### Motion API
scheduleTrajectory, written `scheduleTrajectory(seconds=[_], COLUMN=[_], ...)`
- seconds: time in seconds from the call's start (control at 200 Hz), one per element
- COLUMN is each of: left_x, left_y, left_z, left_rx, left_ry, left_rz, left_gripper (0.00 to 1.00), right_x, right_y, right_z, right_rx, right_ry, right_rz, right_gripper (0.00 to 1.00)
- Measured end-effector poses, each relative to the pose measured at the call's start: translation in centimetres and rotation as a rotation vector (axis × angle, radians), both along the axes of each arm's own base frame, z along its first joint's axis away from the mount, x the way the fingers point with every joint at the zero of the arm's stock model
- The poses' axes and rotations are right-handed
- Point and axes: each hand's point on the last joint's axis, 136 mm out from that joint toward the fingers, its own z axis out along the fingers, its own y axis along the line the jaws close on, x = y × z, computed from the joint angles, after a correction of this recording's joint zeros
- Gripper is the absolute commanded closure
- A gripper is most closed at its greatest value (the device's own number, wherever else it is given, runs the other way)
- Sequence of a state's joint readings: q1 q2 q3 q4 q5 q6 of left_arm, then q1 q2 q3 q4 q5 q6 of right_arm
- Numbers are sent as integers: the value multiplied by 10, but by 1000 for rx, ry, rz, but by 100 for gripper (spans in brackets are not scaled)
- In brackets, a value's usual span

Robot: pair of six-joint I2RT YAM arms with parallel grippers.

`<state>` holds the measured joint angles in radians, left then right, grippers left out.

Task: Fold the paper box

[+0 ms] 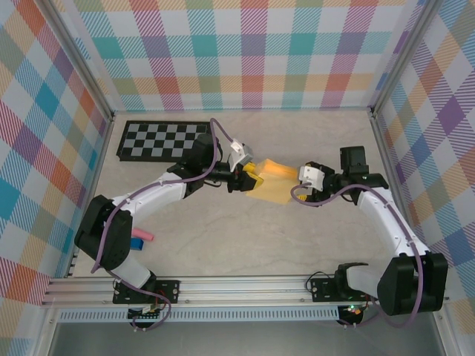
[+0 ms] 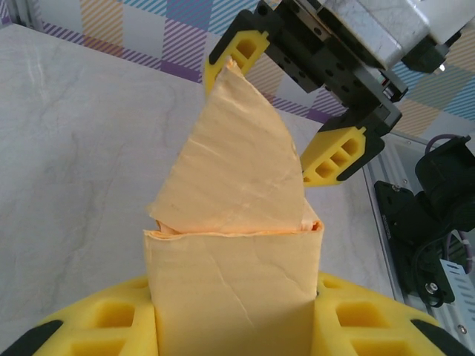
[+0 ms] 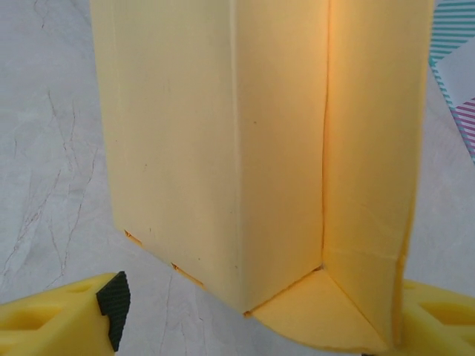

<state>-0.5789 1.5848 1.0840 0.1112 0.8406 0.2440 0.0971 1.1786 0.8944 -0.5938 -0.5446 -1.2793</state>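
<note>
the half-folded paper box (image 1: 273,182) lies just right of the checkerboard (image 1: 159,141). my left claw (image 1: 249,178) pinches its near end, and my right claw (image 1: 303,180) stands spread around the far end.

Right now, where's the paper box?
Top view: the paper box is mid-table between the left gripper and right gripper, right of the checkerboard.

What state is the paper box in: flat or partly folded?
Partly folded: the paper box has panels bent up along creases, and a pointed flap stands open.
</note>
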Motion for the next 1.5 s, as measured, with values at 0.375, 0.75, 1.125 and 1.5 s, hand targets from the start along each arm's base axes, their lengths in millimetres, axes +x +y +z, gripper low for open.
scheduleTrajectory(seconds=[0.375, 0.75, 1.125, 1.5], left_x=[3, 13, 16, 24], left_y=[-4, -7, -7, -6], left_z=[8, 6, 6, -1], left_rx=[-44, -69, -86, -32], left_ry=[71, 163, 186, 77], left_rz=[24, 83, 109, 145], left_gripper=[83, 83, 83, 83], right_x=[3, 0, -6, -9], right_y=[-2, 0, 4, 48], right_z=[6, -2, 5, 82], right_rx=[-30, -61, -15, 224], right_ry=[-147, -276, -296, -178], right_rz=[-28, -80, -100, 25], right_gripper=[43, 51, 34, 13])
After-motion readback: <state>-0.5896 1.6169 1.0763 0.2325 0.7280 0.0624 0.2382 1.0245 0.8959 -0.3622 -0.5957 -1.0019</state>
